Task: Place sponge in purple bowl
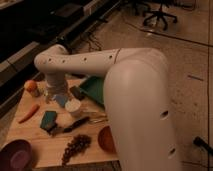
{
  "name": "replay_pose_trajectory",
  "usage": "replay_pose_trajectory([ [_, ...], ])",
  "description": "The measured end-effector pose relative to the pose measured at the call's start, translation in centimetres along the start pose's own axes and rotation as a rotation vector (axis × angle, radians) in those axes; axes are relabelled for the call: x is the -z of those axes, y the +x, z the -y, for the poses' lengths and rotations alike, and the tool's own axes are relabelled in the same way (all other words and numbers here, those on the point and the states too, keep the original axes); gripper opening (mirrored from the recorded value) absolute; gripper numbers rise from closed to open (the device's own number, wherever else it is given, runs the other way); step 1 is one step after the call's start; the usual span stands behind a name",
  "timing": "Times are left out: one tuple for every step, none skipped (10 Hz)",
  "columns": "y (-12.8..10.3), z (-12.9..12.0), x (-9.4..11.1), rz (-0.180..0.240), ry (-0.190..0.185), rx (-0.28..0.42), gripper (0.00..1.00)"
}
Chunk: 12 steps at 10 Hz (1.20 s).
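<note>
The teal sponge [48,119] lies on the wooden table [47,142], left of centre and just left of a white cup. At the front left corner sits the purple bowl [17,156], partly cut off by the picture's edge. My white arm reaches in from the right, bends, and drops to the gripper [57,96]. The gripper hangs over a pale blue cloth behind the sponge. It is open, holds nothing, and stands apart from the sponge.
A green tray [94,86] sits at the back, partly behind the arm. Also on the table are a white cup [73,106], an orange fruit [31,86], a carrot [28,113], grapes [75,145], a dark utensil [76,124] and an orange-brown bowl [105,139].
</note>
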<state>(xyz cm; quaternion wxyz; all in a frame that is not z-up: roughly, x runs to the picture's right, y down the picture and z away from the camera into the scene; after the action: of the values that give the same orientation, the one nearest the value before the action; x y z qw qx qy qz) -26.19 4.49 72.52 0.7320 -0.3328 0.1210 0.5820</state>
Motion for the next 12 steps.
replay_pose_trajectory([
  [-0.5,-1.3,-0.1,0.006,-0.027,0.031,0.65],
  [-0.7,-1.7,-0.2,0.008,-0.037,0.043,0.65],
  [-0.7,-1.7,-0.2,0.009,-0.037,0.042,0.65],
  [-0.7,-1.5,-0.2,0.009,-0.036,0.04,0.65],
  [-0.7,-1.5,-0.2,0.009,-0.036,0.039,0.65],
  [-0.7,-1.6,-0.2,0.008,-0.037,0.041,0.65],
  [-0.7,-1.7,-0.2,0.006,-0.039,0.044,0.65],
  [-0.7,-1.8,-0.5,0.001,-0.041,0.051,0.65],
  [-0.4,-2.9,-1.4,-0.006,-0.04,0.071,0.65],
  [0.0,-4.0,-2.2,-0.01,-0.039,0.08,0.65],
  [0.5,-5.6,-3.4,-0.013,-0.044,0.099,0.65],
  [0.7,-7.0,-4.9,-0.015,-0.051,0.118,0.65],
])
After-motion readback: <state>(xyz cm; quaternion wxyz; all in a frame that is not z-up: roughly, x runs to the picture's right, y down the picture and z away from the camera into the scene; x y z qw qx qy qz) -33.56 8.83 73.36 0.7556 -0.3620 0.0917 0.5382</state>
